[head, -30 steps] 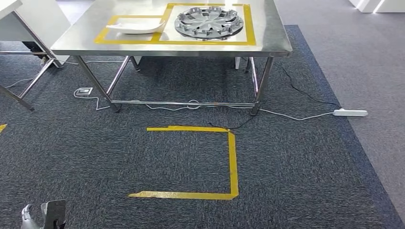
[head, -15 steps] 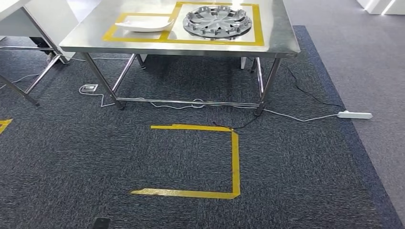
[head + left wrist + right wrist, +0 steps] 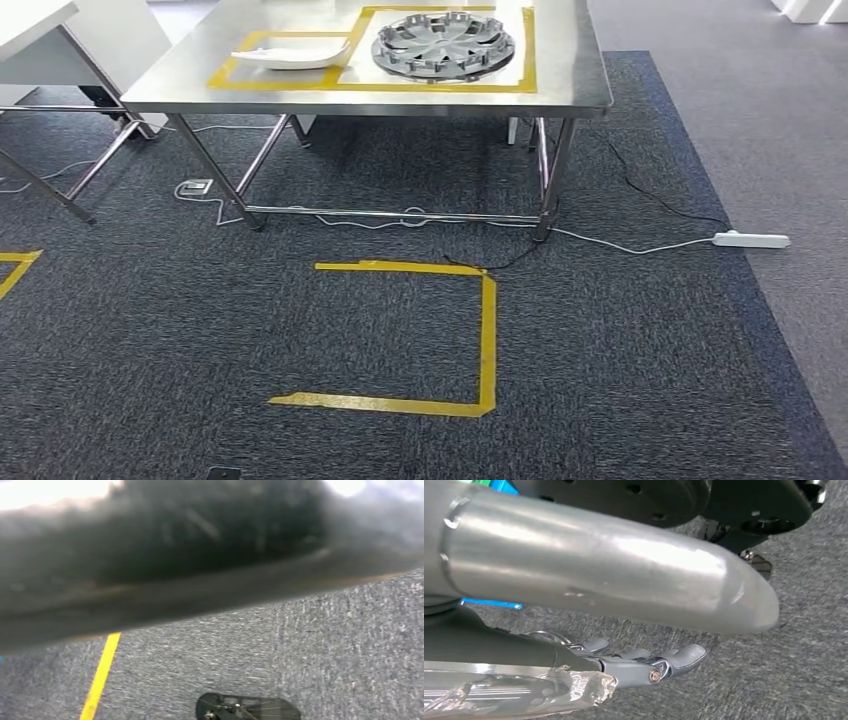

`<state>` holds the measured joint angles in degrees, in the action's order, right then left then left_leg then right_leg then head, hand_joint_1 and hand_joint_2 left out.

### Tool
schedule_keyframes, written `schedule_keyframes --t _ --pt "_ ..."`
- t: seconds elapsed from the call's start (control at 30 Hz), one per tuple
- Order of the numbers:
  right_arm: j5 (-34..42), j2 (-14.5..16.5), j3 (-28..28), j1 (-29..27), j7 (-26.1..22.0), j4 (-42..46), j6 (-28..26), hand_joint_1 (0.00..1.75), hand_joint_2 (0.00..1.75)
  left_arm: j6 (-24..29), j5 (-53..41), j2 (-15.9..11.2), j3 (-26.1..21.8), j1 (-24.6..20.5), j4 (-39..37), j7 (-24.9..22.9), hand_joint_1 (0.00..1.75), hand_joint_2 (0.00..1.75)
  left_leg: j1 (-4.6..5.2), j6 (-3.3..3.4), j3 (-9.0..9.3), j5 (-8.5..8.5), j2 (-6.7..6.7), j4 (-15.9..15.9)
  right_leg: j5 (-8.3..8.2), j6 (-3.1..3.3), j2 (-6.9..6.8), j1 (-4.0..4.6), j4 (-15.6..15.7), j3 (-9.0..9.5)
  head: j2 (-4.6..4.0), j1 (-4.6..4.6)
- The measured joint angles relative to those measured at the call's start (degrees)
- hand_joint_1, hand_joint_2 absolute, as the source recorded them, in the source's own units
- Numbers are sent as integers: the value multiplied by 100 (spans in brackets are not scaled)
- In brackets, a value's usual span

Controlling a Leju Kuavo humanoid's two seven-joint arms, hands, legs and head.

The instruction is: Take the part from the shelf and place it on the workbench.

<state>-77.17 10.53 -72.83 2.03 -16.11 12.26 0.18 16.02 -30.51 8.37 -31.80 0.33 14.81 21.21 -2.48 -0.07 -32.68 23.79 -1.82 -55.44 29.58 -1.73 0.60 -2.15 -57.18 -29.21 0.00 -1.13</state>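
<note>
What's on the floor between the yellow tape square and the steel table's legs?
In the head view, dark carpet with cables: a white cable running to a power strip and a black one touching the yellow tape corner, before the table.

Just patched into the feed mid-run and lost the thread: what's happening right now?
Nothing is being handled at this moment. The robot stands on the dark carpet facing the steel workbench, behind the yellow tape outline on the floor. A round grey wheel-cover part and a white tray already lie inside yellow-taped boxes on the bench. The right hand hangs by the robot's side, fingers extended, holding nothing. The left wrist view is too blurred to judge that hand.
</note>
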Motion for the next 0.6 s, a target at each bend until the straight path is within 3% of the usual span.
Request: schedule_keyframes --t 0.1,0.23,0.3,0.37,0.43,0.47,0.5,0.53,0.6 --pt "-3 2 0 -4 0 0 -9 0 0 0 -43 -3 1 -2 -17 -5 0 0 11 3 -39 23 0 -45 0 -6 0 -10 -12 -15 0 11" --pt "-1 8 0 0 -2 0 -12 0 0 0 -67 0 2 -13 -24 -5 0 0 41 74 -64 52 1 -71 -2 -54 -8 -3 48 11 0 12" --pt "-1 9 0 4 -8 0 -13 0 0 -1 -84 19 3 -20 -27 -5 0 0 12 44 26 -26 0 123 62 -97 -24 14 47 23 0 -9" --pt "0 3 0 10 -15 1 -13 0 0 -2 -116 36 4 -31 -33 -4 0 0 -31 -15 96 -108 -18 292 354 -132 -35 21 -349 -155 0 -66" --pt "0 -4 0 14 -18 4 -12 0 0 -8 -155 38 4 -34 -44 -4 0 0 -29 -33 73 -127 -59 298 689 -177 -38 22 -1025 -474 0 -100" --pt "-1 -7 0 10 -19 5 -11 0 0 -14 -169 42 4 -32 -54 -4 0 0 -28 -41 58 -129 -89 286 736 -201 -37 19 -1233 -571 0 -104" --pt "-2 -9 0 4 -20 6 -10 0 0 -20 -181 47 4 -30 -64 -5 0 0 -32 -57 40 -132 -131 270 675 -224 -35 12 -1245 -573 0 -102" --pt "-2 -11 0 -2 -21 7 -10 0 0 -28 -190 52 4 -31 -75 -9 0 0 -43 -82 17 -133 -183 244 520 -244 -22 -1 -1038 -464 0 -104" --pt "-9 -16 0 -4 -21 7 -10 0 0 -38 -211 59 3 -39 -87 -25 0 0 -57 -162 -42 -122 -298 156 202 -271 158 -26 -318 -80 0 -112"
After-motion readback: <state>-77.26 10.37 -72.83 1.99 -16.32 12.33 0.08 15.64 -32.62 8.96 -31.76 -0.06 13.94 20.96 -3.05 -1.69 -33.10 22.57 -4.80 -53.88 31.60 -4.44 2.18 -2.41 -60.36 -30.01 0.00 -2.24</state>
